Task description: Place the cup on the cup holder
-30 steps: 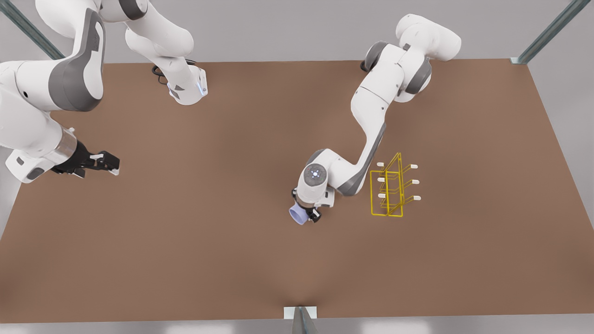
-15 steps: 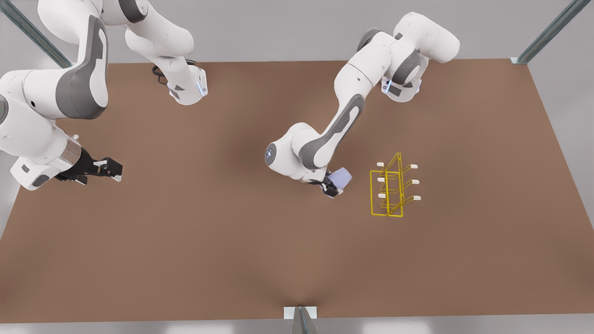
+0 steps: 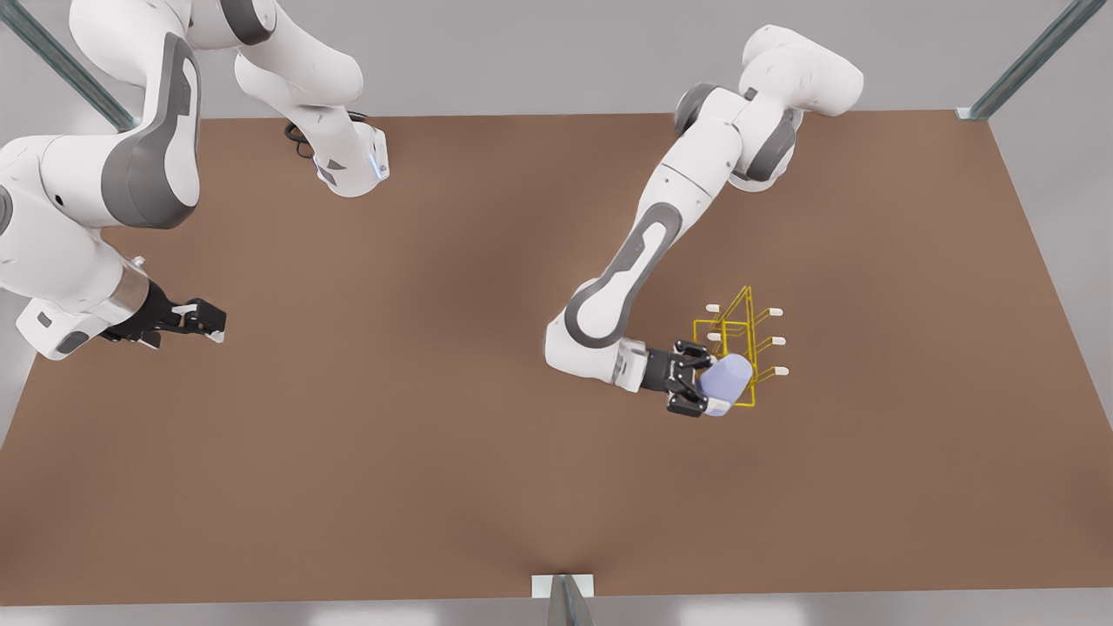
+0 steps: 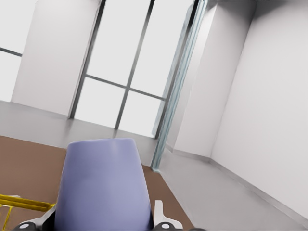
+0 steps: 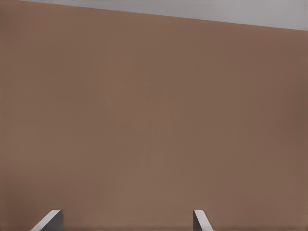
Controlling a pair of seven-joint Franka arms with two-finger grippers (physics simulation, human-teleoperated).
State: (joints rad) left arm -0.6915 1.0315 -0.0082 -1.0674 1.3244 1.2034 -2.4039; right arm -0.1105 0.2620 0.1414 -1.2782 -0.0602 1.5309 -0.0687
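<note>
The pale lavender-blue cup [image 3: 729, 379] lies on its side in the air, with my left gripper [image 3: 706, 381] shut on it. Its far end overlaps the lower part of the yellow wire cup holder [image 3: 730, 323], on the side toward the front view's left. Whether the cup touches a prong I cannot tell. The left wrist view has the cup [image 4: 102, 185] between the fingers [image 4: 161, 217], with a yellow wire of the cup holder [image 4: 24, 202] beside it. My right gripper [image 3: 209, 322] waits open over the table at the front view's left, its fingertips [image 5: 48, 220] spread over bare table.
The brown table [image 3: 435, 452] carries the cup holder on the front view's right half. Both arm bases stand at the far edge. Metal frame posts [image 3: 1030, 61] rise at the far corners, and a bracket [image 3: 563, 587] sits at the near edge.
My left arm has swung the cup toward the front view's right, turning it from pointing down to lying sideways, up to the cup holder. The right arm has barely shifted.
</note>
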